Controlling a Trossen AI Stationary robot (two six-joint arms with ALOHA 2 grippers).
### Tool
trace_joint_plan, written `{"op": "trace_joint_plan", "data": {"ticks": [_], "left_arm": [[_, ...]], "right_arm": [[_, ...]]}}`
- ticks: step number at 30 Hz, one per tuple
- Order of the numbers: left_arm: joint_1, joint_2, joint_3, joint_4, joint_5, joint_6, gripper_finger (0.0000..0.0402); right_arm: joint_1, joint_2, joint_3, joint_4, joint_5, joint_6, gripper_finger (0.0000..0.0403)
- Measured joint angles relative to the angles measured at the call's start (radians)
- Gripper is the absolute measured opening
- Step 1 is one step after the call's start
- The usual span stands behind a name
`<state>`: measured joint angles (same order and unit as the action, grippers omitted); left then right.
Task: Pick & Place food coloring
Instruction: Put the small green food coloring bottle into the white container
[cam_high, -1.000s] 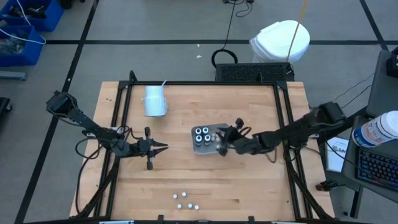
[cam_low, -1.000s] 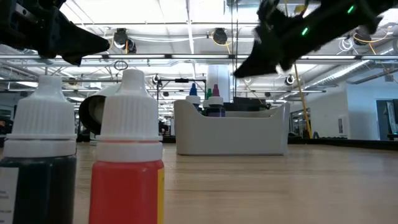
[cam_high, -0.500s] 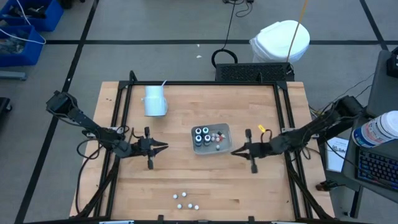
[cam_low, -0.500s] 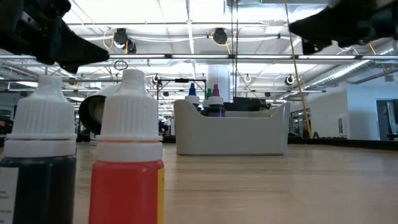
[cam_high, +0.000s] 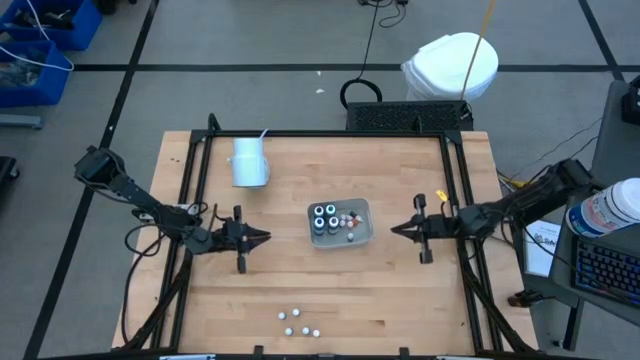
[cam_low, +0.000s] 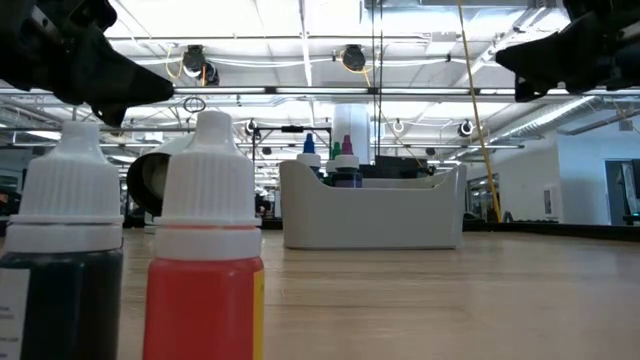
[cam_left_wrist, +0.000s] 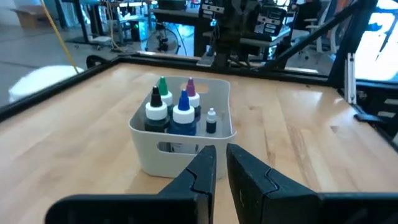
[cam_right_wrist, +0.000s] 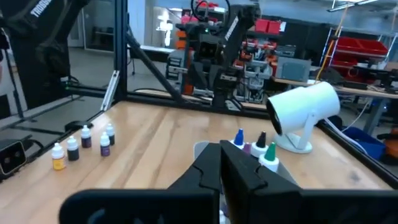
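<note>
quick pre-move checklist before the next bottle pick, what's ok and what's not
1. Right gripper shut and empty, clear of the tray: ok.
2. Left gripper holding nothing: ok.
3. Loose bottles upright by the table's near edge: ok.
4. Bottles in tray upright: ok.
5. Free room in the tray: ok.
6. White cup out of the way: ok.

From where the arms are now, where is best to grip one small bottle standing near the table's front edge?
Probably at the white ribbed cap of a small bottle, coming straight down from above. The bottles stand upright and close together, so side access looks tight. The shut right gripper would have to open first.
</note>
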<state>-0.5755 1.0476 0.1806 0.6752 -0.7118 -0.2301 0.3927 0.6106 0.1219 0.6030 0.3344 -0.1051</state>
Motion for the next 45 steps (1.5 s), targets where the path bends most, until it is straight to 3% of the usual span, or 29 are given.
{"op": "trace_joint_plan", "data": {"ticks": [7,10,15,22,27,30,33,39,45], "left_arm": [[-0.010,0.000,0.008,-0.003,0.145,-0.131,0.0047],[-0.055,0.008,0.069,-0.041,0.151,-0.169,0.0046],[-0.166,0.117,0.311,-0.313,0.110,-0.226,0.0046],[-0.275,0.451,0.744,-0.719,0.104,-0.302,0.0046],[-0.281,0.709,1.022,-0.980,0.274,-0.488,0.0047],[-0.285,0.840,1.182,-1.114,0.440,-0.506,0.0047],[-0.285,0.933,1.324,-1.268,0.504,-0.492,0.0047],[-0.265,0.981,1.482,-1.399,0.485,-0.470,0.0061],[-0.240,0.979,1.523,-1.551,0.471,-0.487,0.0140]], "right_arm": [[0.001,-0.132,0.000,-0.089,-0.079,0.005,0.0000],[0.002,-0.144,0.000,-0.091,-0.078,0.005,0.0000],[0.002,-0.143,0.000,-0.092,-0.077,0.003,0.0000],[0.002,-0.143,0.000,-0.078,-0.076,0.014,0.0000],[0.002,-0.142,0.000,-0.082,-0.076,0.046,0.0000],[0.002,-0.138,0.000,-0.084,-0.076,0.064,0.0000],[0.002,-0.138,0.000,-0.084,-0.076,0.067,0.0000],[0.002,-0.138,0.000,-0.078,-0.075,0.067,0.0000],[0.002,-0.138,0.000,-0.077,-0.075,0.050,0.0000]]}}
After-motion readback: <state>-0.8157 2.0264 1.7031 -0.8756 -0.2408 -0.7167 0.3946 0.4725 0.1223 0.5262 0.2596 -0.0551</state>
